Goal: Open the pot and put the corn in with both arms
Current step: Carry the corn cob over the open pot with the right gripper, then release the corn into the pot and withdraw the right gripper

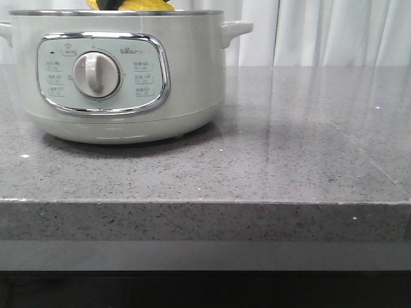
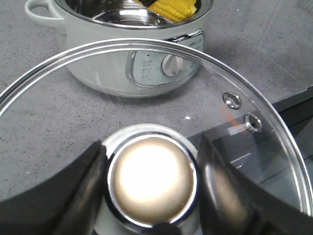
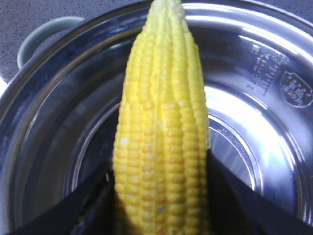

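The pot [image 1: 122, 77] has a smooth, slightly glossy pale green shell that looks like plastic or enamel, with a shiny chrome frame around its panel and a matt white dial [image 1: 96, 74], and inside it's mirror-bright polished metal that throws reflections everywhere. The lid [image 2: 264, 147] is clear glass with a thin metal rim and a glossy brushed-metal knob [image 2: 152, 180], while the end effector fingers [image 2: 78, 196] on it look like matt black plastic. The corn [image 3: 164, 147] is bumpy and a bit waxy-shiny, and the table [image 1: 289, 147] is speckled grey stone, polished enough to reflect the white cloth curtains [image 1: 334, 32] up at 12 o'clock.
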Motion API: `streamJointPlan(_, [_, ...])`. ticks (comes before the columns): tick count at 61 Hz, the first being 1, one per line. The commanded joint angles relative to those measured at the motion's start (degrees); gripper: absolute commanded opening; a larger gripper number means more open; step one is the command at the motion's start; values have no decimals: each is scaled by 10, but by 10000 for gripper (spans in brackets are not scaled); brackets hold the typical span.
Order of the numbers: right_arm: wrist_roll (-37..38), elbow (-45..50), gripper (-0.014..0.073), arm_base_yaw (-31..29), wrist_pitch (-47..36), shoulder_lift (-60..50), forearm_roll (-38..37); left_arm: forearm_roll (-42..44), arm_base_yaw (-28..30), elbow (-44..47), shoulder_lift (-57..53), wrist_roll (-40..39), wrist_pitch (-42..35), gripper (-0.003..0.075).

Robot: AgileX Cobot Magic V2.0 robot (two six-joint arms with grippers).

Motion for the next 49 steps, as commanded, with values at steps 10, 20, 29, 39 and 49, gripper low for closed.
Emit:
streamJointPlan(10, [-4,-21,503,-1,-30,-32,5,-14,-4,-19,4,-3,-84,223])
streamJointPlan(20, [-4,-21,507,-1,-30,-32,5,-14,-4,-19,4,-3,-84,223])
streamJointPlan(29, [-4,-22,504,-1,-29,-32,5,-14,-4,-19,4,-3,-84,223])
streamJointPlan(39, [-4,-22,314,-1,-29,-35,5,-14,-4,-19,4,-3,-84,223])
streamJointPlan(49, [-4,-22,26,-1,-33,-39,5,-14,-4,-19,4,-3,-84,223])
